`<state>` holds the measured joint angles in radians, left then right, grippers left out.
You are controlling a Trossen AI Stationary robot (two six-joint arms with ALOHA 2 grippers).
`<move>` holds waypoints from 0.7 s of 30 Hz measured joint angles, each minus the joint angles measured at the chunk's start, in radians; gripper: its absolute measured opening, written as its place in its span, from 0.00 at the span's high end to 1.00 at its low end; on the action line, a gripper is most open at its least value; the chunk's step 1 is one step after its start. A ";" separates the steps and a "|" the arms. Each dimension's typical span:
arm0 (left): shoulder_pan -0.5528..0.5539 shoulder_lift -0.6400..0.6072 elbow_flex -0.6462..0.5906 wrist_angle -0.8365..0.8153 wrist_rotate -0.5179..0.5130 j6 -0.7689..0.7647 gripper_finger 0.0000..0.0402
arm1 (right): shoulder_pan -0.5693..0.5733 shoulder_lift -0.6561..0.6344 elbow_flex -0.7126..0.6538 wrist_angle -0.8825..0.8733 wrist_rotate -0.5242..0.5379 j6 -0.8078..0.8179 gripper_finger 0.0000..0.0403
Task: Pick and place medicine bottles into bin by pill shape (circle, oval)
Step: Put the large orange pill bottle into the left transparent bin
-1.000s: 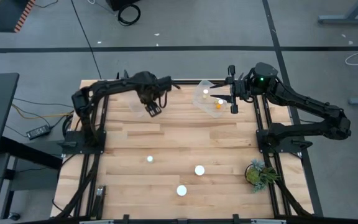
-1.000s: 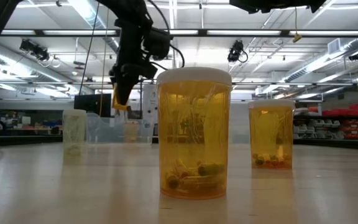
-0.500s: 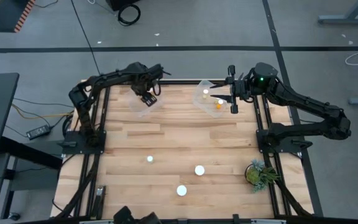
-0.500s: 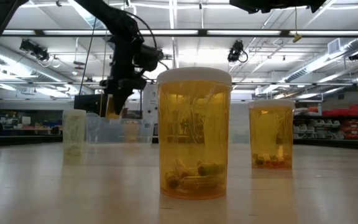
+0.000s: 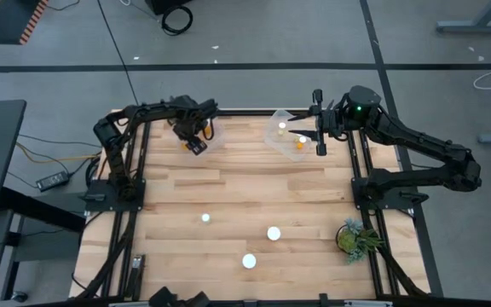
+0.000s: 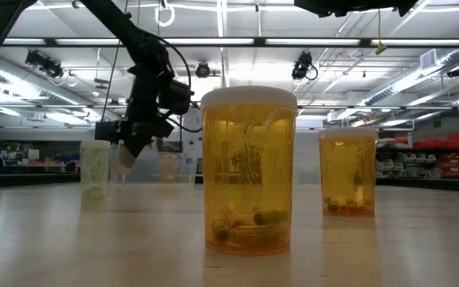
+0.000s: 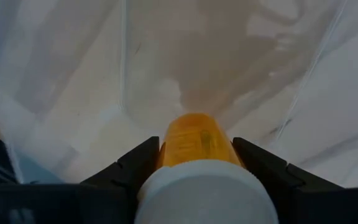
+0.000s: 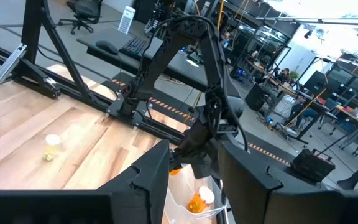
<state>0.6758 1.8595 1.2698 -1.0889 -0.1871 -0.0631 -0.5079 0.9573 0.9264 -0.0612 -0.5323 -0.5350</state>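
Note:
My left gripper is shut on an amber medicine bottle with a white cap, held down inside the clear left bin at the table's far left. My right gripper is open and empty over the clear right bin, which holds two bottles. Three more bottles stand upright on their bases on the near half of the table. My left gripper pinches the bottle's amber body, just below the white cap, between its two fingers. The fingers slant down from above. The bottle points ahead of them, its base toward the bin's floor and its cap toward the wrist. Whether the base touches the floor, I cannot tell.
A small green plant stands at the table's near right corner. In the low view a large bottle stands close in front, another to its right and a pale one farther off. Arm bases and frames line both sides.
My left gripper, still shut on the bottle, has gone toward the table's far left corner and down, ending inside the left bin. It has turned only a little, and the bottle still points downward. My right gripper has kept still and open.

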 joint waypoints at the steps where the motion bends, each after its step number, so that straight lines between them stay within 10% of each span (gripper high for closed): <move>1: 0.001 0.000 -0.005 0.000 0.001 0.000 0.49 | 0.000 0.000 0.000 0.000 0.000 0.000 0.64; 21: 0.025 0.000 -0.015 0.069 -0.030 0.025 0.38 | 0.000 0.000 0.000 0.000 0.000 -0.001 0.64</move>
<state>0.7006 1.8595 1.2548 -1.0198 -0.2173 -0.0380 -0.5080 0.9573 0.9264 -0.0608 -0.5323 -0.5355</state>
